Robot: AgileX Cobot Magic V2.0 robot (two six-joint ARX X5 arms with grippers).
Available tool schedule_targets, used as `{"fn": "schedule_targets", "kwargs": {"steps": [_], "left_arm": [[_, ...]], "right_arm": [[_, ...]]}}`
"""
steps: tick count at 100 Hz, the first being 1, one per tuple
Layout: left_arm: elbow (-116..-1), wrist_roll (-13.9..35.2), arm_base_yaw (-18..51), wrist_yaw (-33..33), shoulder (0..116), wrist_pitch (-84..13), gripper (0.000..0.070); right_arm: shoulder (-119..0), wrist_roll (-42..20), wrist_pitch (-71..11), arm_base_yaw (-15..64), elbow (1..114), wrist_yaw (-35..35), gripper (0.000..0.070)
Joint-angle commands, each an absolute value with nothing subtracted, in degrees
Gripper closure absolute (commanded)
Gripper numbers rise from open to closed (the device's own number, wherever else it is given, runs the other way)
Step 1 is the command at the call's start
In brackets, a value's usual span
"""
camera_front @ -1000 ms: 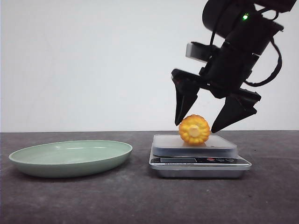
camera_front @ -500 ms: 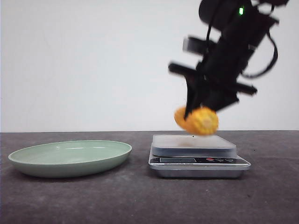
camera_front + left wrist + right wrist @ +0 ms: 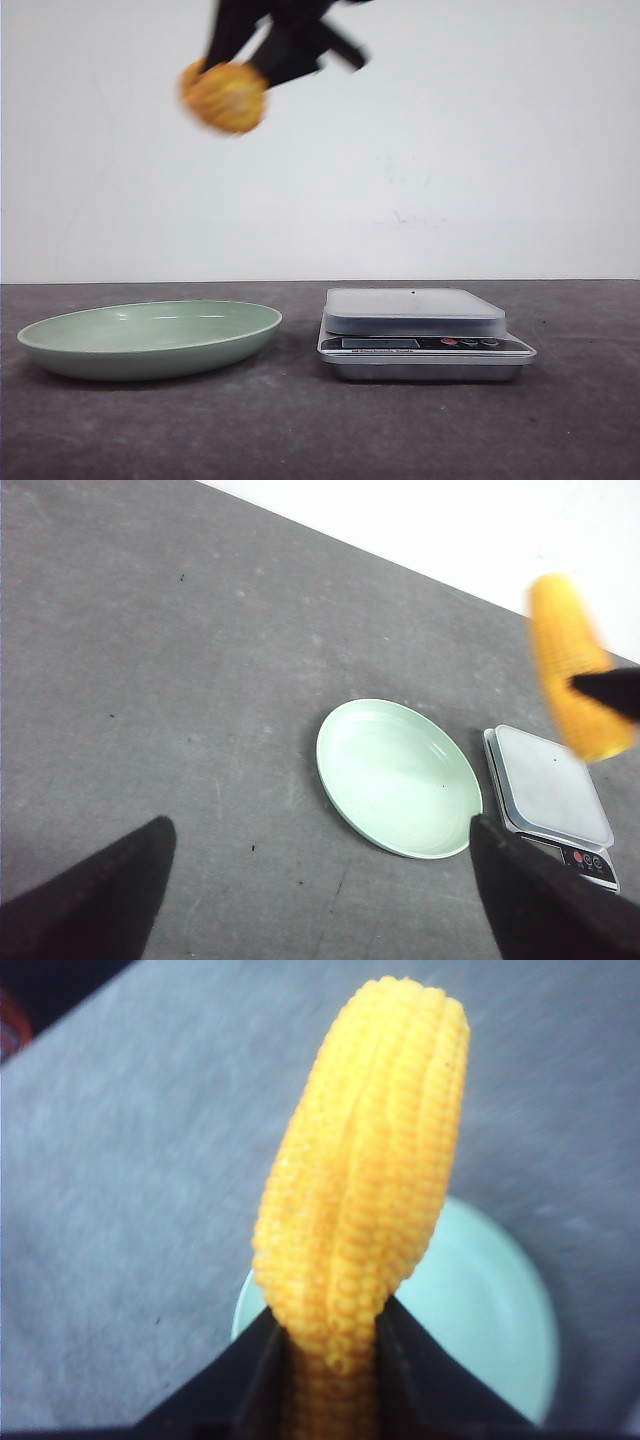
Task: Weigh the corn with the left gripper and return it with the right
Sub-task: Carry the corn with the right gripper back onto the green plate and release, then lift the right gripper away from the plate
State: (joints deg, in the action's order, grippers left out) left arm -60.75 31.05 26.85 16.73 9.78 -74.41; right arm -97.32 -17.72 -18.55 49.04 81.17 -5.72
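Right gripper [image 3: 330, 1360], pinching the corn [image 3: 226, 96], has lifted it off the scale [image 3: 415, 310]; it now hangs high at the plate's [image 3: 150, 345] 12 o'clock, return nearly complete. Left gripper [image 3: 320, 880] spread.

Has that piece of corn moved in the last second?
Yes. The corn, gripped in the right claw, has gone from the scale up and leftward; it now hangs high above the green plate.
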Motion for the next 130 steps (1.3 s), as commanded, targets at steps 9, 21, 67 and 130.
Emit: {"fn": "schedule_targets", "kwargs": {"steps": [9,21,67,130], "left_arm": [[-61.32,30.48,26.96,17.1,9.82,-73.84,0.0156],[-61.32,30.48,26.96,17.1,9.82,-73.87,0.0156],[-61.32,30.48,26.96,17.06,9.82,-74.22,0.0156],[-61.32,27.92,26.96,17.12,9.82,-73.82,0.0156]], "right_arm": [[-105.49,-19.64,-17.82,50.39,83.94,-4.12,0.07],[-110.69,-20.6,-17.17,50.43,84.14,-4.19,0.07],[-115.94,-20.6,-14.02,50.76,84.14,-4.43,0.0358],[-83.74,-13.08,-30.09,35.55,85.17,-4.43,0.0207]]}}
